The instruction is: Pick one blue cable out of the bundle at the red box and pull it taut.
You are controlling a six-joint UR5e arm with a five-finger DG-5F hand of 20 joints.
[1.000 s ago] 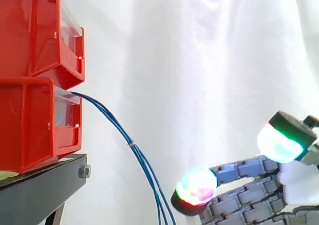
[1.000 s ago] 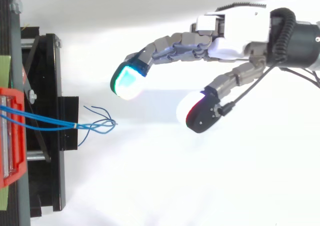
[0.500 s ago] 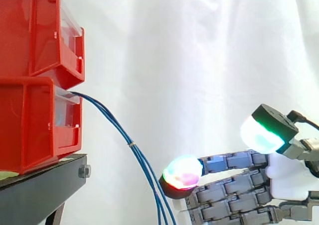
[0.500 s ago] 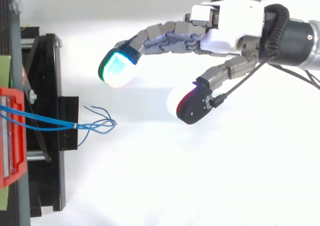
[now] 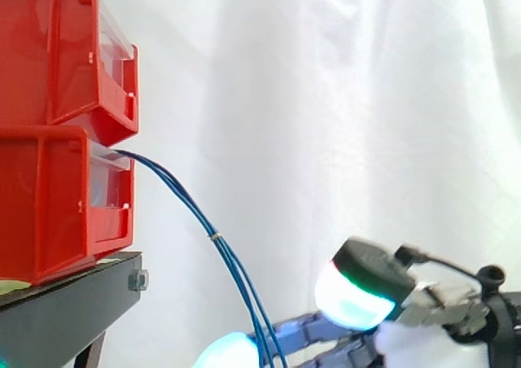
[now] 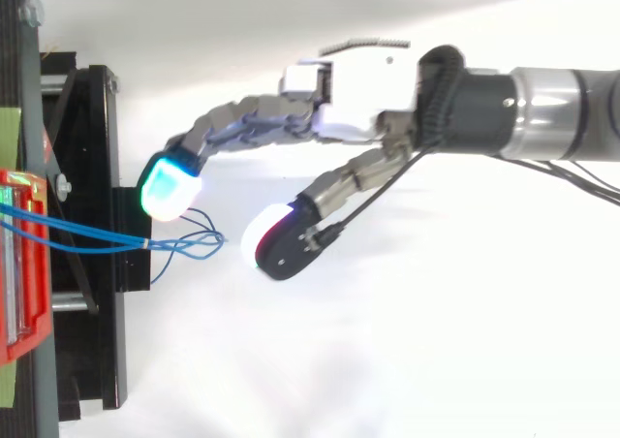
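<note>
White curtain (image 5: 326, 99) backs the work; blue cables (image 5: 213, 236) droop from the lower red bin (image 5: 49, 197), untouched. With the hand (image 6: 358, 94) spread near their loose ends, holding nothing, this is judged the reach stage. Next move: pinch several strands together.

1. Bins (image 5: 57, 197): red plastic, smooth, semi-gloss. Front window (image 5: 106, 181) is clear plastic.
2. Stand (image 5: 65, 311): black, matt, looks like metal. Bolt (image 5: 137, 281) is bright metal.
3. Curtain (image 5: 326, 99): white cloth, matt, soft folds.
4. Cables (image 5: 191, 209): thin, smooth blue insulation, slight sheen.
5. Hand (image 6: 363, 94): palm shell white glossy plastic, finger links grey & matt. Pads (image 6: 168, 186) translucent, smooth, w/ matt black backs.
6. Arm (image 6: 562, 113): silver-grey metal, satin finish.
</note>
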